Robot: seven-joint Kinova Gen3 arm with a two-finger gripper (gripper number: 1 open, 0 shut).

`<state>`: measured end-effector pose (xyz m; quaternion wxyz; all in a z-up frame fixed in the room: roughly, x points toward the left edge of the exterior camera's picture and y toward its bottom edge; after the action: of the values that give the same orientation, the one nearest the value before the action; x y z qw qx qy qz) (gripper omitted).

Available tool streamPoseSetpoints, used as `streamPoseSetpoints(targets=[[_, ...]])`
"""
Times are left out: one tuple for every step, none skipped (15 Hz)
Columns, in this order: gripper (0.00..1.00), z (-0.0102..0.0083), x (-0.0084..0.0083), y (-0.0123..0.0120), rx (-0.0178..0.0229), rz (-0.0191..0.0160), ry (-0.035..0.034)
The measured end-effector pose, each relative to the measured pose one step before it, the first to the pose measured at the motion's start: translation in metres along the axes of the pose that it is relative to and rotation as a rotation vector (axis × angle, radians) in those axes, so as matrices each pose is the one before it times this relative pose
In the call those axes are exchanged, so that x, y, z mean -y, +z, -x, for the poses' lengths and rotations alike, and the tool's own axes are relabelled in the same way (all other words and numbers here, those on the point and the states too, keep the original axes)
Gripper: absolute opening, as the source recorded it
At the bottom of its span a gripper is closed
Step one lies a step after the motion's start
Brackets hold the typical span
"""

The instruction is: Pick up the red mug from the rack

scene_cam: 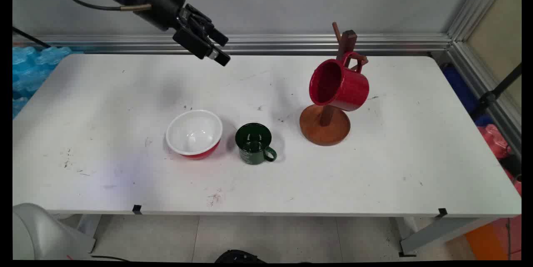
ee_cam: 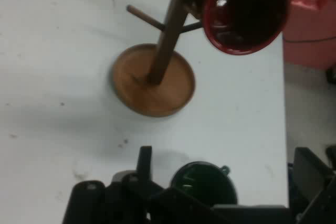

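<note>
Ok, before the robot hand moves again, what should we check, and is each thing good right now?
1. Gripper holds nothing: ok. It hangs in the air above the far side of the table, and its fingers stand apart in the hand view.
2. Red mug hangs safely on the wooden mug tree: ok, its handle sits over a peg.
3. Mug tree stands upright on its round base: ok.
4. Green mug stands upright, apart from the bowl: ok, a small gap shows between them.
5. Bowl and green mug are empty: the bowl looks empty, ok; the green mug's dark inside, cannot tell.
</note>
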<state>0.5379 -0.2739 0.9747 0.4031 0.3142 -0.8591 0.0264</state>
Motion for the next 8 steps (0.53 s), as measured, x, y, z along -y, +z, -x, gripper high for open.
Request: streamPoseSetpoints(targets=[[1.0,-0.00007,-0.00619,0.00133,-0.00287,-0.00016,-0.01193],[1.0,-0.00042,-0.0074,0.00198,-0.00307,0.00076,-0.01217],[1.0,-0.0006,-0.00754,0.00224,-0.0041,0.00163,-0.01113],[1.0,-0.00076,-0.00746,0.00241,-0.00435,0.00202,-0.01121],[1.0,-0.00087,-0.00645,0.00234,-0.00424,0.00173,-0.00838],[1.0,-0.00104,-0.00645,0.00246,-0.00456,0.00172,-0.00736],[1.0,-0.00155,-0.00837,0.00332,-0.00586,0.00182,-0.00915],[1.0,-0.0014,-0.00615,0.00261,-0.00426,0.00039,-0.00566]])
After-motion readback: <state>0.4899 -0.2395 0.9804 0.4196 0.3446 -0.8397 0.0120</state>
